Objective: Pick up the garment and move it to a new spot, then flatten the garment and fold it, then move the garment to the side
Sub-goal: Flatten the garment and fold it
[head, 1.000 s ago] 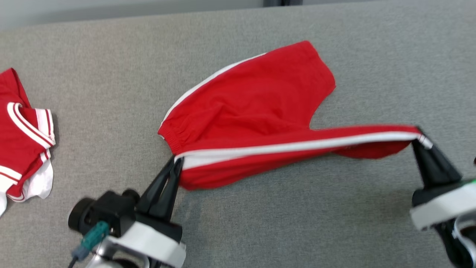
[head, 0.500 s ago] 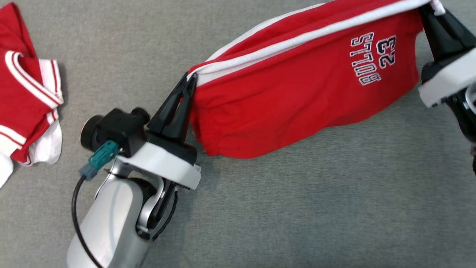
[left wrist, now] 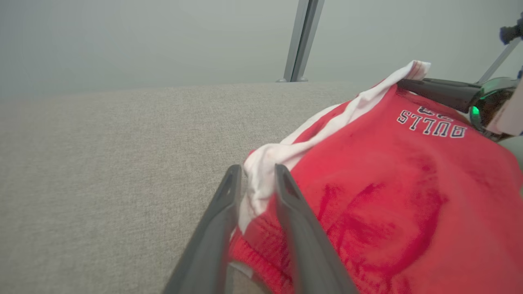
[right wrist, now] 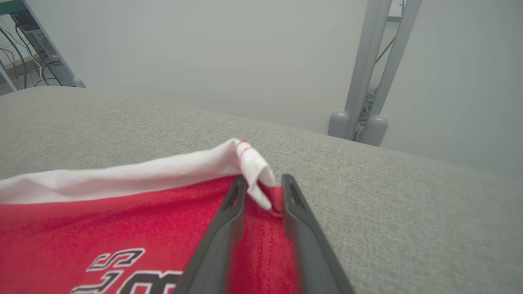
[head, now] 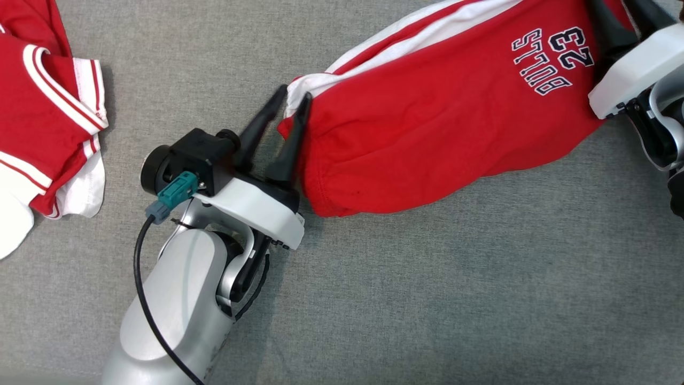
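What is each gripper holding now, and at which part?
Nothing is gripped. The left gripper and right gripper stand open, with the red shorts' white-striped corners lying loose between their jaws.

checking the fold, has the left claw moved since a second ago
Yes. Against the jersey, the left claw has gone up the head view, away from the robot, and opened at the shorts.

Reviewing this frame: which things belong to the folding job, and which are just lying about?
In the job: red shorts, lying on the grey table; left gripper, open at their waistband end; right gripper, open at the other end.
Lying about: red-and-white garment, crumpled at the robot's left.
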